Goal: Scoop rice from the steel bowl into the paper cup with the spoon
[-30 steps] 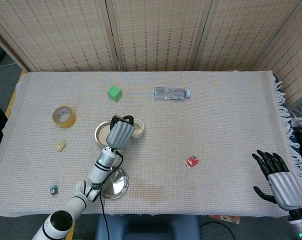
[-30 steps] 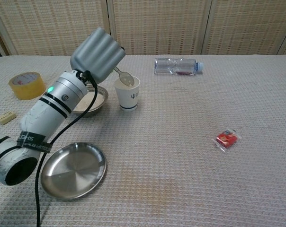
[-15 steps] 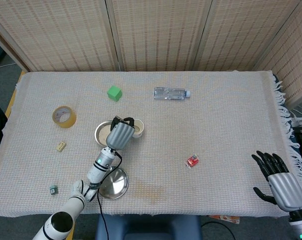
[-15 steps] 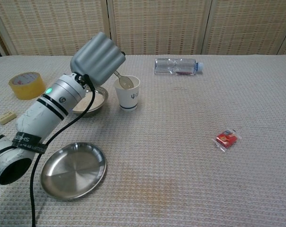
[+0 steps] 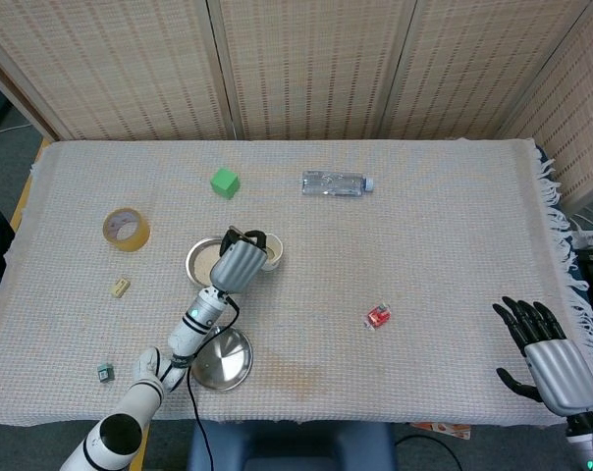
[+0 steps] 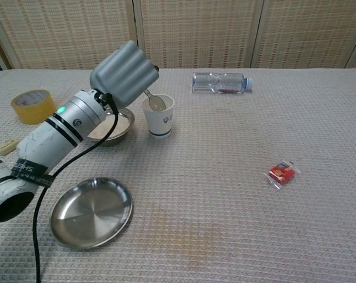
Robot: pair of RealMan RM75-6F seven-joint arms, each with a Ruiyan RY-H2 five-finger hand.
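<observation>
**Operator:** From the head view, my left hand (image 5: 237, 264) sits over the gap between the steel bowl (image 5: 200, 261) and the paper cup (image 5: 271, 253), which stand just beside each other. The hand's back hides the spoon here, so I cannot tell from this angle how the fingers lie on it. My right hand (image 5: 550, 361) hangs off the table's near right corner, fingers spread, holding nothing.

**Observer:** Anything near enough to get in the way?

**Operator:** Not really. The steel plate (image 5: 223, 359) lies under my left forearm, well below the cup. The green cube (image 5: 225, 183), tape roll (image 5: 126, 228) and water bottle (image 5: 334, 183) are well apart from the work.

**Observer:** And the chest view?

**Operator:** There I see the spoon (image 6: 154, 101) held in my left hand (image 6: 124, 74), handle closed in the fingers, bowl end at the mouth of the paper cup (image 6: 159, 119). The steel bowl (image 6: 115, 128) with rice sits behind my wrist.

**Observer:** So what worries you?

**Operator:** The cup is light and, I judge, easy to tip. If I drop the spoon against its rim or drag sideways, it could topple and spill rice on the cloth. If I tilt before the spoon is fully over the opening, grains fall outside. My forearm is also close to the steel bowl, so a careless swing could nudge it.
</observation>
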